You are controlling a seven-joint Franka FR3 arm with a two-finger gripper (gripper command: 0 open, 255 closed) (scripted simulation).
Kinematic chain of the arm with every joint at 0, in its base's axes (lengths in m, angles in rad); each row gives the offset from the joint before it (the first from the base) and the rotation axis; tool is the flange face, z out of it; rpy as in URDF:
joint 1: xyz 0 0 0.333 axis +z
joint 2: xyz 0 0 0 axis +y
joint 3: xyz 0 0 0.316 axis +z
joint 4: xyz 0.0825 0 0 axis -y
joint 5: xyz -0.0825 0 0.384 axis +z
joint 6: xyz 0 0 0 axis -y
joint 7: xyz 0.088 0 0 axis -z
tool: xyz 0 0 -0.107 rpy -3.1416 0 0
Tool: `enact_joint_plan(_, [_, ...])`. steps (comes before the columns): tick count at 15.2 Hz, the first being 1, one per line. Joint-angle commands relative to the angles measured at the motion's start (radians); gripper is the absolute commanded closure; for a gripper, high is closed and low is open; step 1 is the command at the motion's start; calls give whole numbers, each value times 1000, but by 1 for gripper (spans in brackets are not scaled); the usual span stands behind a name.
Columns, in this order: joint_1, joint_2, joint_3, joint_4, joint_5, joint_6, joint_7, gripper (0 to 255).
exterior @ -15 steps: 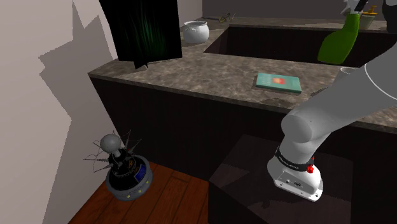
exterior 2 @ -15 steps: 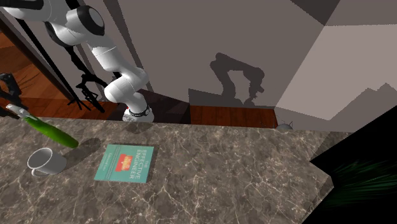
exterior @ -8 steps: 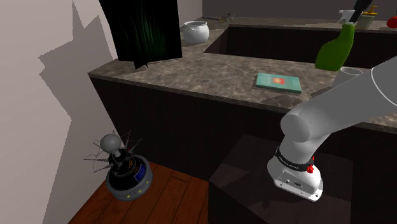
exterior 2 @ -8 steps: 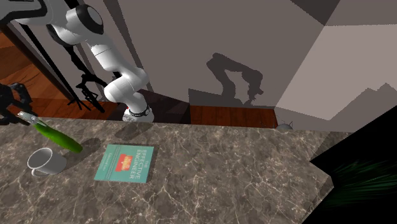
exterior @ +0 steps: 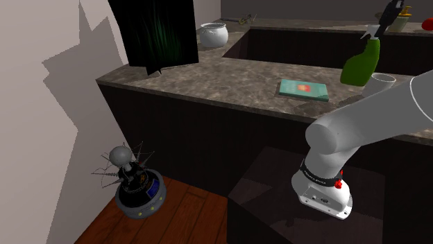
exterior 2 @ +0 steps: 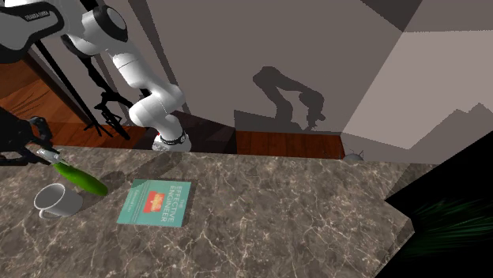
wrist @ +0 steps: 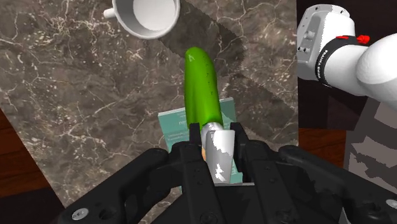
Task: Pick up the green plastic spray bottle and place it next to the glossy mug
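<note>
Gripper (wrist: 216, 145) is clenched on the pale head of the green spray bottle (wrist: 202, 89), one black finger to each side of it. The bottle hangs tilted over the marble-patterned counter (wrist: 70, 95), its rounded base towards the white mug (wrist: 149, 16) and close to it but apart. Whether the base touches the counter cannot be told. The wrist view looks straight into the mug: plain white walls and floor. It also shows the bottle's upper part crossing a teal book (wrist: 170, 130) that lies flat on the counter. In the second exterior view the mug (exterior 2: 55, 201), bottle (exterior 2: 79, 179) and book (exterior 2: 156, 203) sit in a row, the bottle between the other two, with the gripper (exterior 2: 35, 152) at the bottle's raised end. The shoulder view shows the bottle (exterior: 360, 64) just beside the mug's rim (exterior: 380, 77). It also takes in a white pot (exterior: 213, 35) on the far counter, contents not discernible, and a round spiked device (exterior: 135, 186) on the wooden floor.
</note>
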Motion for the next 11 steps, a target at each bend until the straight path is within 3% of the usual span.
enact_joint_plan(1, [-7, -16, 1, -39, -8, 24, 5, 255])
enact_joint_plan(11, [-35, -74, -11, -204, -41, 137, 23, 255])
